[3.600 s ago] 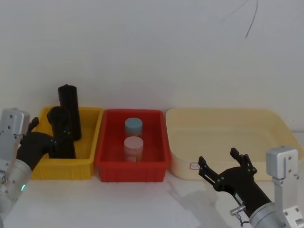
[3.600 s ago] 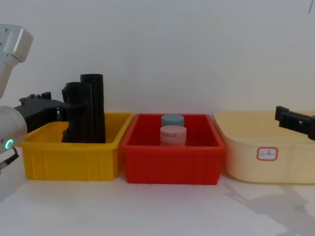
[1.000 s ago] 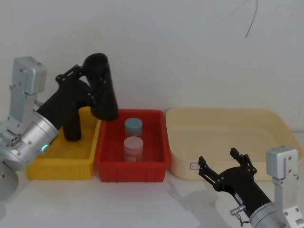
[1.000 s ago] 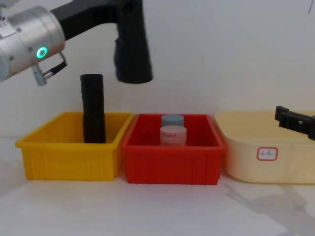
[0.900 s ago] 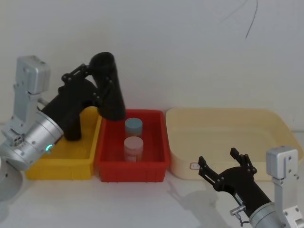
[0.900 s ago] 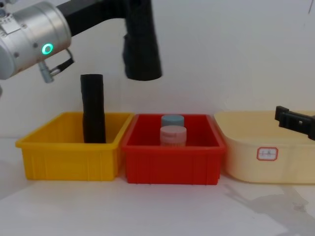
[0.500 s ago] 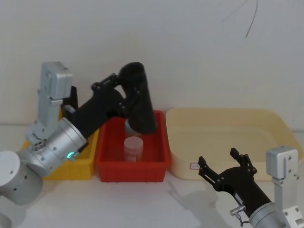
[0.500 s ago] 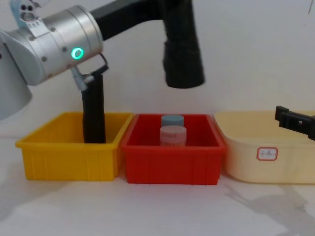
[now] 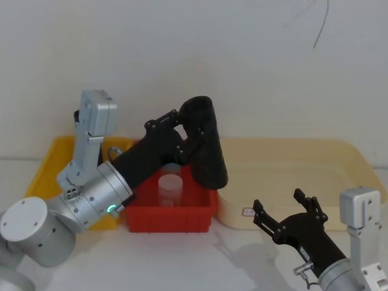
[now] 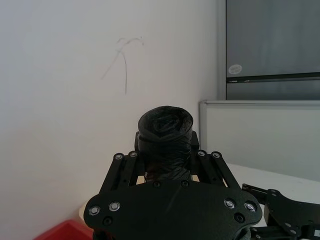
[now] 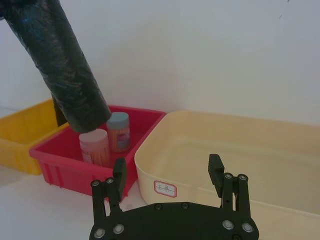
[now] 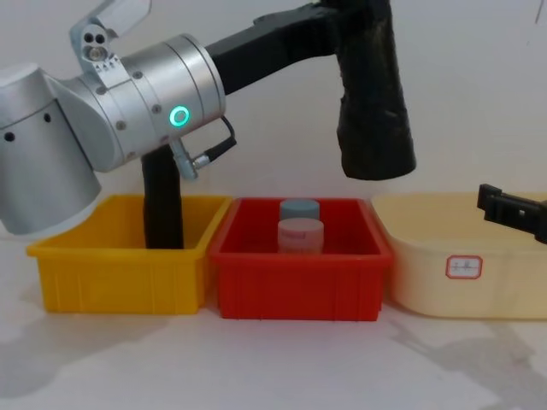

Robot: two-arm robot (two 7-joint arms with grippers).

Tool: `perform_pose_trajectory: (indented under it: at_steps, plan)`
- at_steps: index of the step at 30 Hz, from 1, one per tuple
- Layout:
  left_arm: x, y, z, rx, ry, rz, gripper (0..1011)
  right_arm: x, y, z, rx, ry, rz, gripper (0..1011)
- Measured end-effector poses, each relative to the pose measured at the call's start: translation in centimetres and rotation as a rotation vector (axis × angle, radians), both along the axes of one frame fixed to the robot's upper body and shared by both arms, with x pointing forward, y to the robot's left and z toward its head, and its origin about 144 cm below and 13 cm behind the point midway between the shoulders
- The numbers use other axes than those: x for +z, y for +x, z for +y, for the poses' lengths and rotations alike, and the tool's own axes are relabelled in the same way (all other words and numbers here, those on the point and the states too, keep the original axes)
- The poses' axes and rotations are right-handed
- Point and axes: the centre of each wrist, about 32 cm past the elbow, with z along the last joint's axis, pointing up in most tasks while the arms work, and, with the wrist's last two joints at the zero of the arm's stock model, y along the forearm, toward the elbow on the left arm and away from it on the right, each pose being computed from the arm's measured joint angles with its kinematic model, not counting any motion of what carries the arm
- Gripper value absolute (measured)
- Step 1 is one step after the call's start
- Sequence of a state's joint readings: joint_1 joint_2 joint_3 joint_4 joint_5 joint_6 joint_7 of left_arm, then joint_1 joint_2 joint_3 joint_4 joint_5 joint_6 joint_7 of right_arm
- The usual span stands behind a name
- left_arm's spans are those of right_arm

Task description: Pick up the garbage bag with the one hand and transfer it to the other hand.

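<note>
left hand (image 9: 191, 136) clamped on the garbage bag (image 9: 209, 156), tilted high over the red bin (image 9: 170, 218), right hand (image 9: 280, 206) open, low

surface: white table (image 12: 282, 367) | resting on it, robot's left to right: yellow bin (image 12: 120, 278), red bin (image 12: 299, 290), cream tub (image 12: 504, 286) | layout: one row, just beside each other, near the back wall

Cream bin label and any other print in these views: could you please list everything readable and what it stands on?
Cream bin, white red-bordered label on its front wall: too blurred to read.
Grey panel, round sticker: too small to read.
Garbage bag in the left tool: no print visible.
Nothing else is readable.
</note>
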State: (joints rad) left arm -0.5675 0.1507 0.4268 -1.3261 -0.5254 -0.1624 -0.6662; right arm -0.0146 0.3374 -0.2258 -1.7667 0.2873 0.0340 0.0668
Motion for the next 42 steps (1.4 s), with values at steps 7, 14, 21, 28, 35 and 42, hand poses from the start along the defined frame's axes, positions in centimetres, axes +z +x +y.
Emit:
perform_pose_trajectory:
  at_steps: [7, 14, 21, 28, 35, 42]
  plan:
    - [-0.3, 0.0, -0.3, -0.008, -0.002, 0.014, 446, 0.0, 0.0, 0.0, 0.0, 0.0, 0.0, 1001]
    - [-0.5, 0.1, -0.4, -0.013, -0.002, 0.024, 446, 0.0, 0.0, 0.0, 0.0, 0.0, 0.0, 1001]
    - [-0.6, 0.1, -0.4, -0.015, -0.002, 0.028, 446, 0.4, 0.0, 0.0, 0.026, -0.018, -0.01, 1001]
    - [-0.6, 0.1, -0.5, -0.016, -0.002, 0.032, 446, 1.3, 0.2, 0.2, 0.093, -0.068, -0.034, 1001]
    - [-0.7, 0.2, -0.5, -0.016, -0.002, 0.034, 446, 2.4, 0.6, 1.0, 0.175, -0.135, -0.057, 1001]
    - [-0.7, 0.2, -0.5, -0.016, -0.002, 0.034, 446, 3.3, 1.1, 2.3, 0.243, -0.196, -0.068, 1001]
